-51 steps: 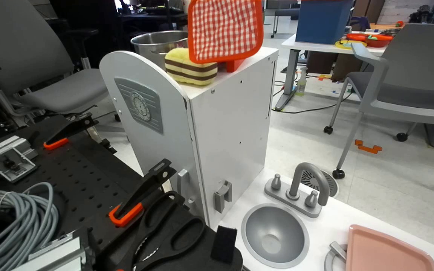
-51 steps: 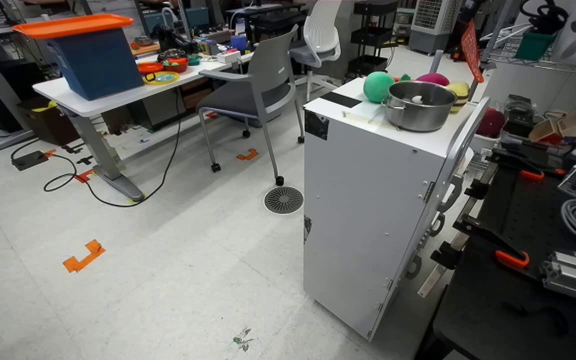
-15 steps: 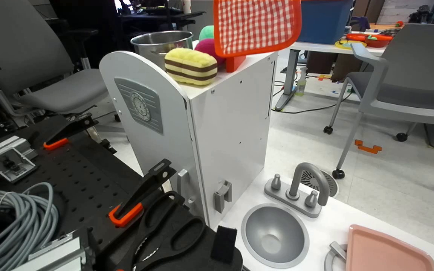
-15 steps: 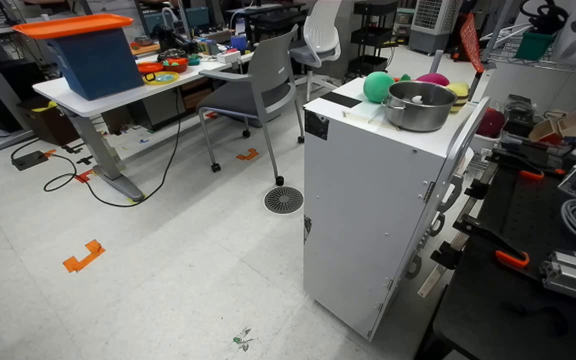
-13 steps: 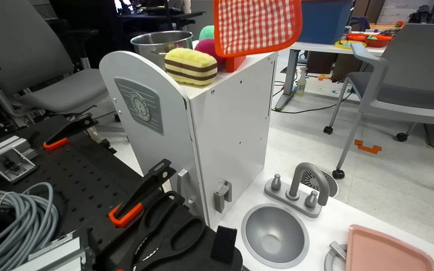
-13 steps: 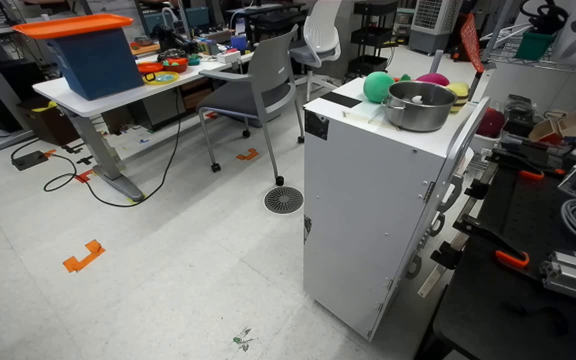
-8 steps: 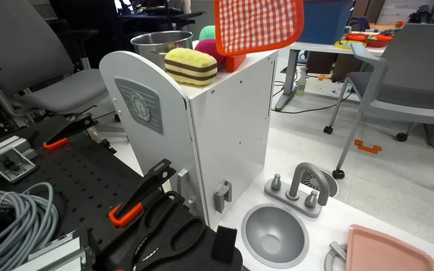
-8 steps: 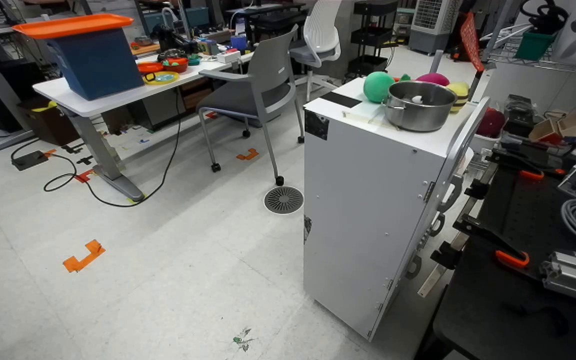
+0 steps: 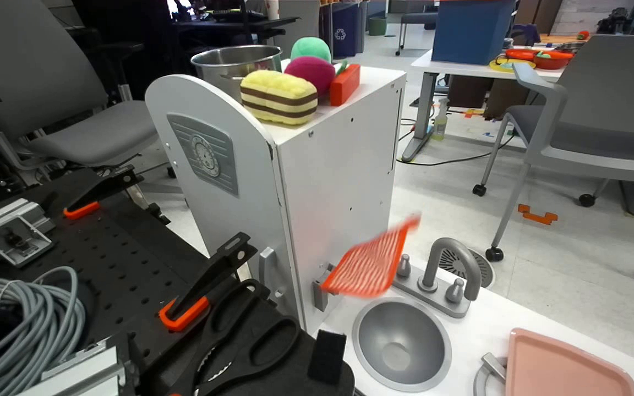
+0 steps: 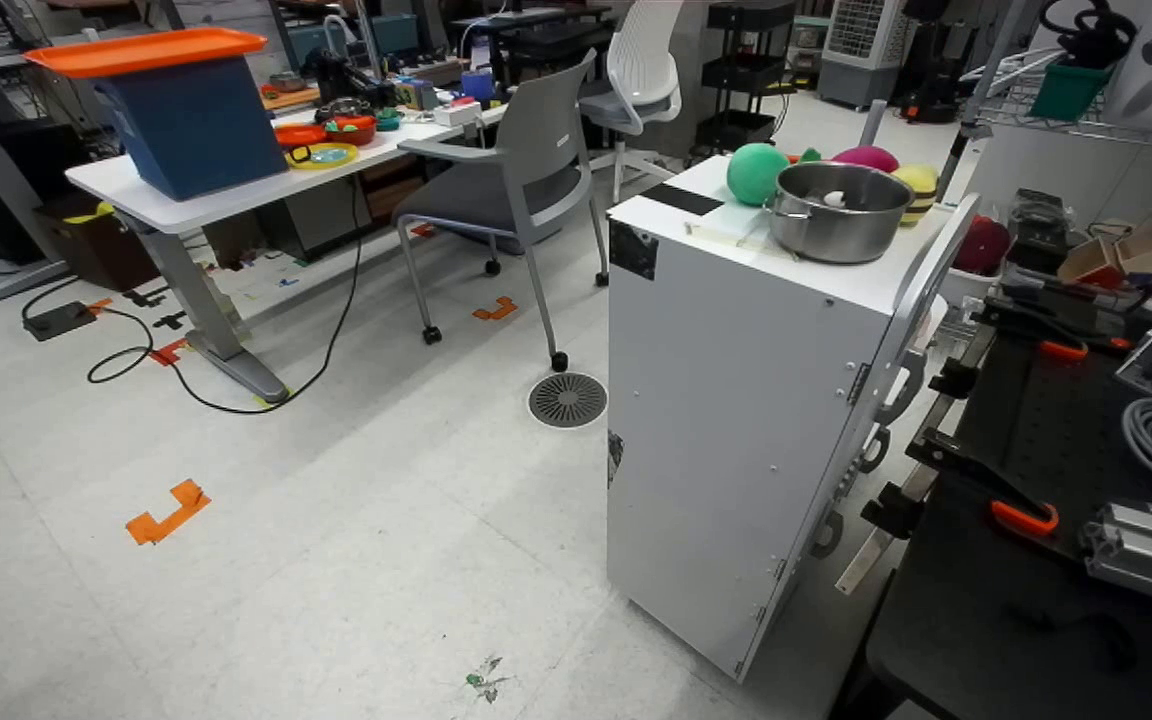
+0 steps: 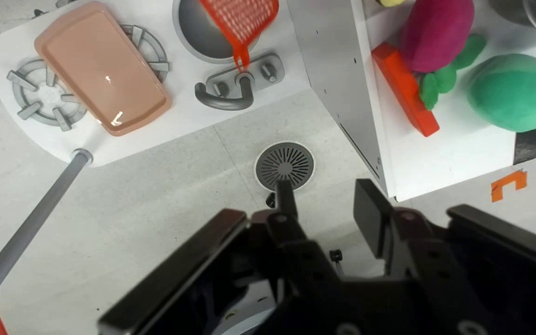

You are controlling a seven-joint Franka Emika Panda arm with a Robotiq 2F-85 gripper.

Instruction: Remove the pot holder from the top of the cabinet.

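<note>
Well, the pot holder (image 9: pixel 369 261) is off the cabinet (image 9: pixel 344 176) top: in an exterior view it shows blurred and tilted, partly hiding the latch (image 9: pixel 320 297) beside the sink bowl (image 9: pixel 375 344), while the wrist view sets it partly over that bowl, its loop overlapping the base of the faucet (image 11: pixel 226 103); whether it touches anything I cannot tell. The gripper (image 11: pixel 327 200) has its fingers apart, floor (image 11: pixel 156 200) showing between them, well away from the cloth. On the cabinet, in both exterior views, stands the metal pot (image 10: pixel 841 228), with a small white thing (image 10: pixel 834 199) visible inside its rim; near it sit a rounded green toy (image 10: pixel 758 174), a magenta toy (image 11: pixel 438 35) with green leaves, a striped yellow-and-brown block (image 9: pixel 278 96) and a red block (image 9: pixel 344 85). A salmon tray (image 11: pixel 103 70) lies across the stove burners (image 11: pixel 62 121). On a white table (image 10: pixel 121 190) standing well behind, an orange tray (image 10: pixel 146 50) lies over the blue bin (image 10: pixel 201 135), so what that holds is hidden, and a red bowl (image 10: pixel 356 136) carries something green, too small to make out.
</note>
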